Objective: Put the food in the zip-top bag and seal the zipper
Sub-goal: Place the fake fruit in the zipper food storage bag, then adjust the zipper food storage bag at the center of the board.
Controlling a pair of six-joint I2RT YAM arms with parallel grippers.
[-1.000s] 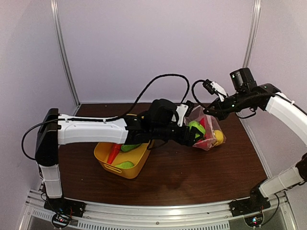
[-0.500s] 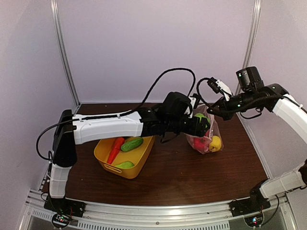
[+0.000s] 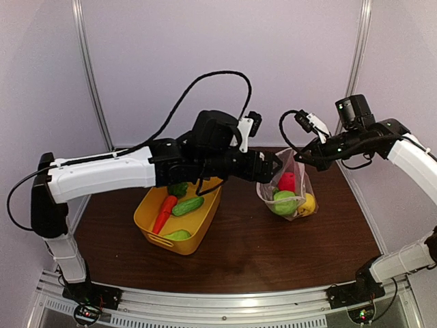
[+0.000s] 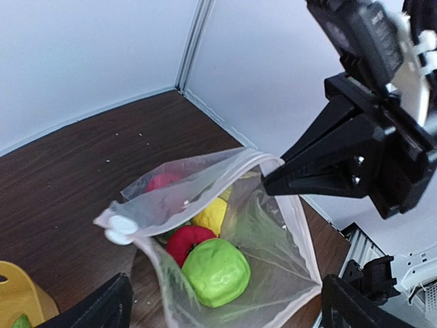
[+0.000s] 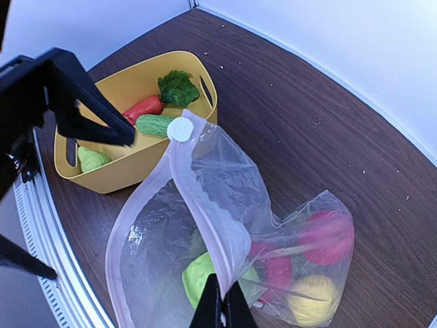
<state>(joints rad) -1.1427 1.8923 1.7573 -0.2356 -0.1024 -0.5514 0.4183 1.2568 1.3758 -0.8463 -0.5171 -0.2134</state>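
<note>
The zip-top bag (image 3: pixel 290 188) hangs open at the right, its bottom resting on the table. My right gripper (image 3: pixel 301 156) is shut on the zipper edge (image 5: pixel 205 205) and holds the mouth up; the jaws (image 5: pixel 222 309) pinch the strip. Inside lie a green pear (image 4: pixel 215 270), two red apples (image 4: pixel 185 239) and a yellow lemon (image 4: pixel 212 215). My left gripper (image 3: pixel 274 167) is open and empty, just left of the bag mouth and above it (image 4: pixel 225 314). An orange carrot (image 3: pixel 162 212), a cucumber (image 3: pixel 188 205) and another green piece (image 3: pixel 179 234) lie in the yellow tub (image 3: pixel 153 236).
The tub stands at the left centre of the brown table, under the left forearm. The left gripper's black fingers (image 5: pixel 75 89) show close to the bag's white round end tab (image 5: pixel 180 128). The walls are close behind and to the right.
My left gripper, which was at the bag with the green pear, has let it go and drawn back to the left. The pear now lies in the bag. The right gripper still holds the edge.
</note>
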